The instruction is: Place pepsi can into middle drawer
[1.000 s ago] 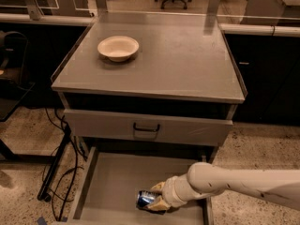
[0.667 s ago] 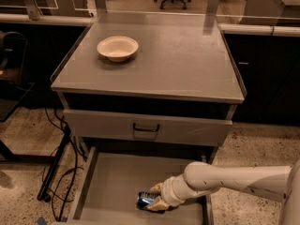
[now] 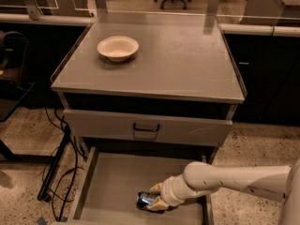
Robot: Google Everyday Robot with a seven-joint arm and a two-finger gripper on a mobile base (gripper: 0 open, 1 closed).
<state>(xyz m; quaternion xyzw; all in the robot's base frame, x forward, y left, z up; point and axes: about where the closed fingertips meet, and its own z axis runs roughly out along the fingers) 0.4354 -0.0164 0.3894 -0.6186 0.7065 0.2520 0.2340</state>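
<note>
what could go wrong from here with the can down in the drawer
1. The gripper is letting go of the pepsi can on the floor of the middle drawer, seemingly tipped on its side. Released like that, it may roll across the plain floor.
2. The arm reaches in over the drawer's right wall, below the closed drawer front. A steep withdrawal might bump either.

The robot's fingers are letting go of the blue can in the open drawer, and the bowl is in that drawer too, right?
Not quite. The camera view shows the bowl on top of the cabinet, not in the middle drawer. The rest holds: the gripper is letting go of the pepsi can with its fingers, down in that open drawer.
</note>
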